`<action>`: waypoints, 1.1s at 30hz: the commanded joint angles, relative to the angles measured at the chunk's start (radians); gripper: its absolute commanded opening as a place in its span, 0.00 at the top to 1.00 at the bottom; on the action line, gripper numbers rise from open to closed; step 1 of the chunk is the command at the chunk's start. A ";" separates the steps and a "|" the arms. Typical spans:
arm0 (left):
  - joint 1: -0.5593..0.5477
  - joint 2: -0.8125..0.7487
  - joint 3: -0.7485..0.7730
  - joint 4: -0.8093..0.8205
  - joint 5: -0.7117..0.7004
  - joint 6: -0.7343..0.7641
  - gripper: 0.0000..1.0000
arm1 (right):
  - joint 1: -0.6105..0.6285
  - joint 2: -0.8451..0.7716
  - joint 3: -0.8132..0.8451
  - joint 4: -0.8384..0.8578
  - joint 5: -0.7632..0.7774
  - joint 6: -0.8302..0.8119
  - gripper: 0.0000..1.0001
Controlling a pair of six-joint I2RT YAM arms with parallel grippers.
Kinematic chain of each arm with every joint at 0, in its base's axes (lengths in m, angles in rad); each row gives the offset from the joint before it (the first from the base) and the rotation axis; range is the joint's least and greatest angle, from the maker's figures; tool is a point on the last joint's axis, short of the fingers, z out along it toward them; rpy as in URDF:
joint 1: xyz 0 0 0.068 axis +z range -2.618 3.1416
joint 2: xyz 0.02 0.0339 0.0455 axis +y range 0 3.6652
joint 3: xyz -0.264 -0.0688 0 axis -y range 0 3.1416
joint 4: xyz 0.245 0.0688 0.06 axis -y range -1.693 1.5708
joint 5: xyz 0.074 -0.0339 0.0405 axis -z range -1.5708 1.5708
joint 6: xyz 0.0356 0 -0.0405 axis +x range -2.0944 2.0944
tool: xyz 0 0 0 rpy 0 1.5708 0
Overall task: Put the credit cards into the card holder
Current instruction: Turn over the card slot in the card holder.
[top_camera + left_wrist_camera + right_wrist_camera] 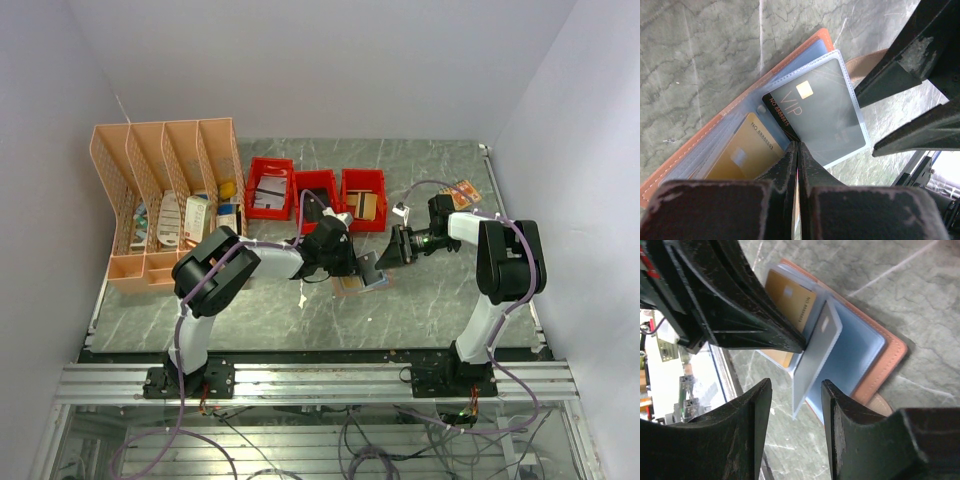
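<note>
So the card holder is laid open on the grey counter, roughly mid-counter between the two arms and just in front of the red bins. Its orange-brown edge can be seen with a stack of clear sleeves fanned out on top.

Two credit cards are already tucked into sleeves. A dark card marked VIP sits in the top one, and a gold card in one underneath.

The left claw is pinched tight together, clamped on the edge of the card holder's top sleeve. In the right wrist view that sleeve is lifted up off the rest, kinda standing on edge.

The right claw is spread apart with nothing gripped. It's held just above the raised sleeve, with one finger on either side of it. Whether anything is touched by those fingers can't be made out.
</note>
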 commanded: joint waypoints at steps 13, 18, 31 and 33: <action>0.012 -0.001 -0.028 0.034 0.021 -0.009 0.88 | 0.034 0.018 0.016 -0.063 -0.099 -0.058 0.65; 0.019 -0.051 -0.059 0.105 0.031 -0.040 0.80 | 0.034 0.017 0.012 -0.055 -0.106 -0.050 0.68; 0.050 -0.138 -0.176 0.270 0.036 -0.123 0.70 | 0.035 0.048 0.017 -0.076 -0.164 -0.065 0.68; 0.058 -0.152 -0.202 0.304 0.024 -0.143 0.70 | 0.036 0.048 0.017 -0.079 -0.180 -0.069 0.65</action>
